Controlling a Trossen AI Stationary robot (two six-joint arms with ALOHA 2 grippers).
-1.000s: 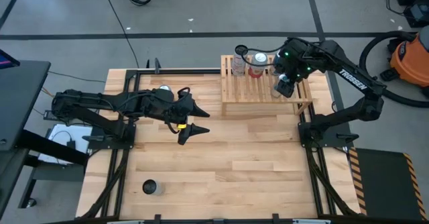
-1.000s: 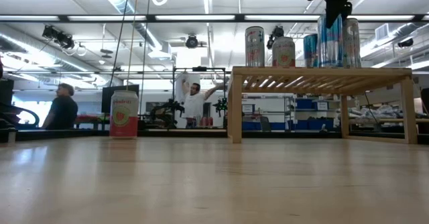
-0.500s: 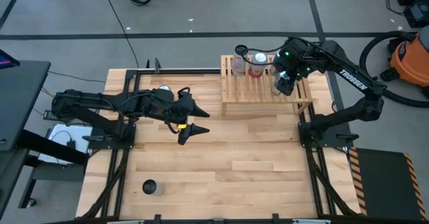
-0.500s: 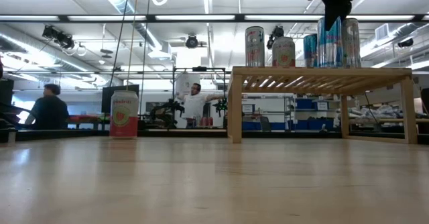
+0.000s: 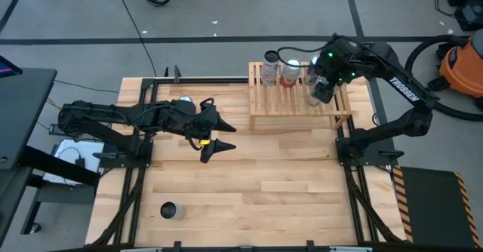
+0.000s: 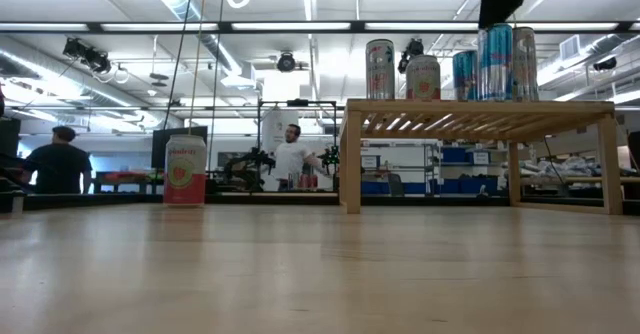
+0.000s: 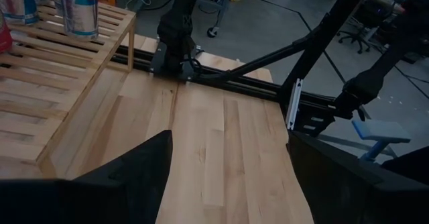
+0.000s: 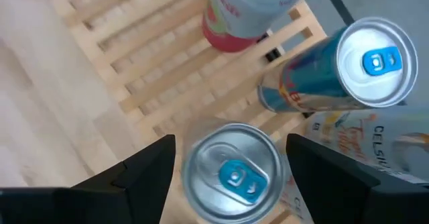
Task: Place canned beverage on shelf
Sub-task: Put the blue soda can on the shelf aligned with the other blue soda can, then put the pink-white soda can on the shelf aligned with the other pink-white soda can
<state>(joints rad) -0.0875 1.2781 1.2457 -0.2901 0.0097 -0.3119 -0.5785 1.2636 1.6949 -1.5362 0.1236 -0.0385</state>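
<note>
1. My right gripper (image 5: 323, 92) hangs above the shelf (image 5: 275, 107), over its near right part, fingers spread, holding nothing.
2. Straight below it a blue can (image 8: 233, 174) stands upright on the slats, free of my fingers (image 8: 137, 174).
3. More cans stand beside it along the shelf's far edge: another blue one (image 8: 348, 66), a red one (image 8: 244, 13) and a tall silver one (image 6: 380, 69).
4. My left gripper (image 5: 216, 134) waits well left of the shelf, open and empty.
5. One pink can (image 6: 185, 170) stands on the table (image 5: 249, 184), well off the shelf.
</note>
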